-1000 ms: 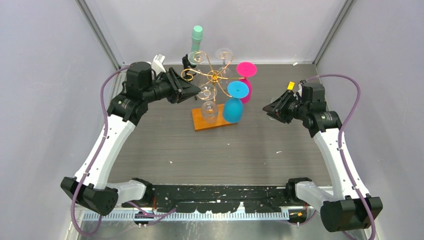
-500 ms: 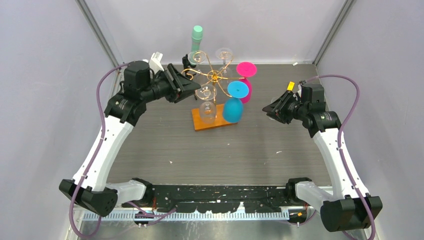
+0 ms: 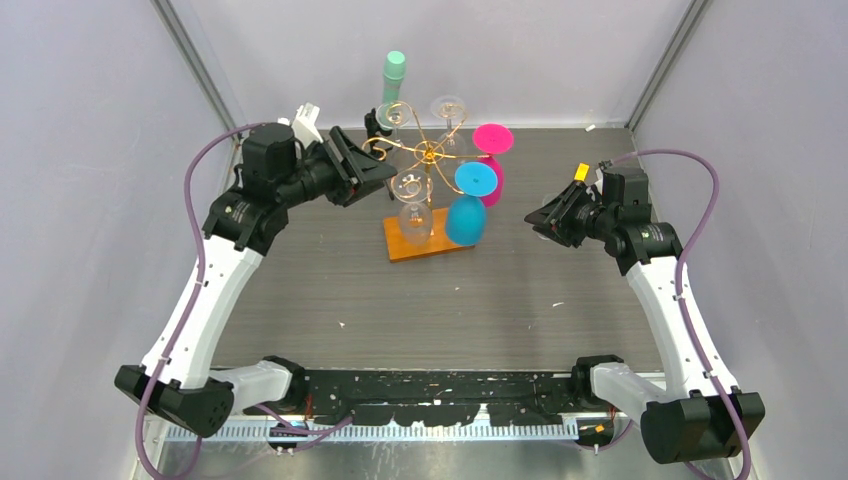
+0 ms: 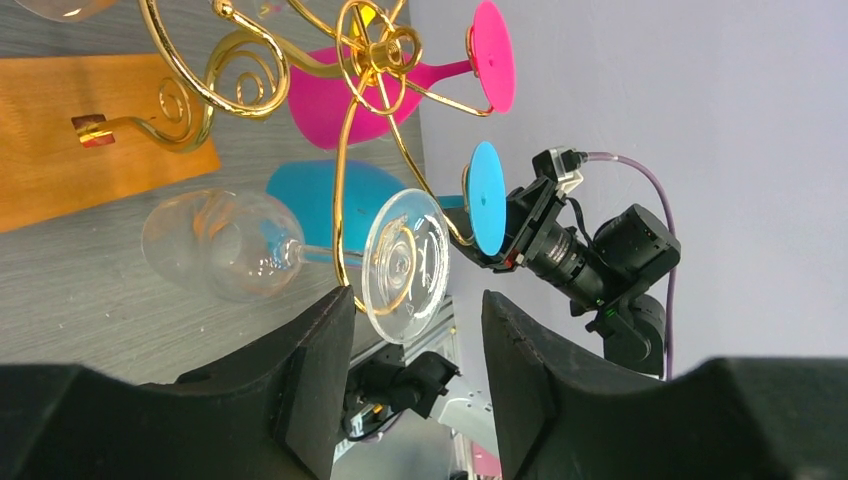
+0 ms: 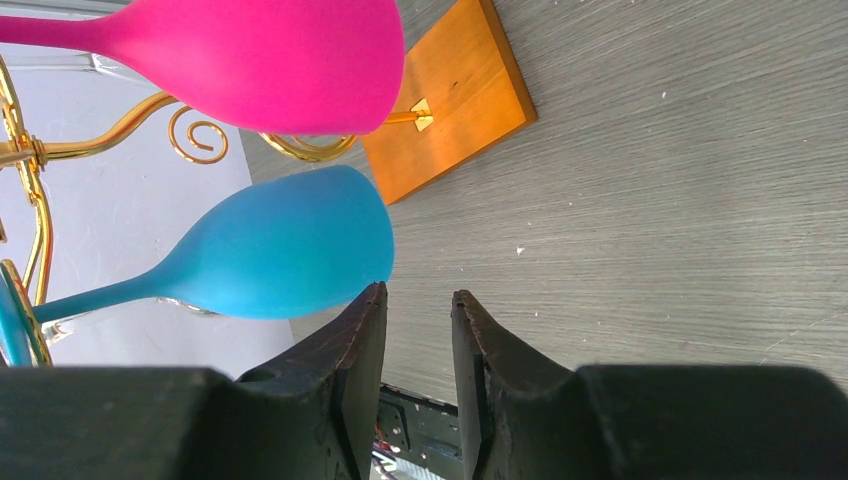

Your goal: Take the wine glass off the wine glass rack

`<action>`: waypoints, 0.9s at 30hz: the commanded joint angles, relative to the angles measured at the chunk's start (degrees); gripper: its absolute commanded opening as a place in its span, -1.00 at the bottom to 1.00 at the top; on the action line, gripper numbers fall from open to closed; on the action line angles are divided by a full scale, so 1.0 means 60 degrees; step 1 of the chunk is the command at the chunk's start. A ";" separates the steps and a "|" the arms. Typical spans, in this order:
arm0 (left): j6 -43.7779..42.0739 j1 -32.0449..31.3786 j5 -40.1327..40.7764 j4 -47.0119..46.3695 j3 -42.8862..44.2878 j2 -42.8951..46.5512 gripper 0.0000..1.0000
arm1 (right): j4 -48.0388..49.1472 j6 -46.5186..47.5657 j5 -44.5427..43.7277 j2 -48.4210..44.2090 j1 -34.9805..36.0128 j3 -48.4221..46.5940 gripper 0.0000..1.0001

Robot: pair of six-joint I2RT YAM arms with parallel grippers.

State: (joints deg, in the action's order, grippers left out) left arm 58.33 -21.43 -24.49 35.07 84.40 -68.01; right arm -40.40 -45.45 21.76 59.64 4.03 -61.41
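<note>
1. While the clear wine glass (image 4: 225, 245) hangs foot-up in a curl of the wine glass rack (image 4: 343, 170), the left jaws gape just short of its foot.
2. Careful: a crooked pull could snag the foot and topple the rack!
3. Right jaws: narrowly apart, empty.

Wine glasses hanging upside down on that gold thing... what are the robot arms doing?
Two robot arms are at a gold wire wine glass rack, where a pink glass, a blue glass and clear ones hang upside down. The left gripper is at the rack's left side with its fingers open, and the round foot of a clear wine glass sits just past them, not gripped yet. The right gripper hovers near the blue glass, holding nothing.
</note>
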 commanded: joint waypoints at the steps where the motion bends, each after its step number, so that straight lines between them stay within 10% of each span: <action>1: 0.0210 -0.0059 -0.0317 -0.0445 -0.0071 -0.0106 0.01 | 0.0332 -0.0070 0.0124 0.0027 0.0037 -0.0068 -0.29; 27: 0.1617 -0.0134 -0.1234 -0.1933 -0.1081 -0.0185 -0.34 | 0.0299 0.0038 0.0003 0.0021 0.0042 0.0103 -0.33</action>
State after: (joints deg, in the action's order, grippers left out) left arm 64.64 -21.89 -29.02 29.28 79.92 -70.04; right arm -40.34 -45.43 21.69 59.66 4.03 -60.80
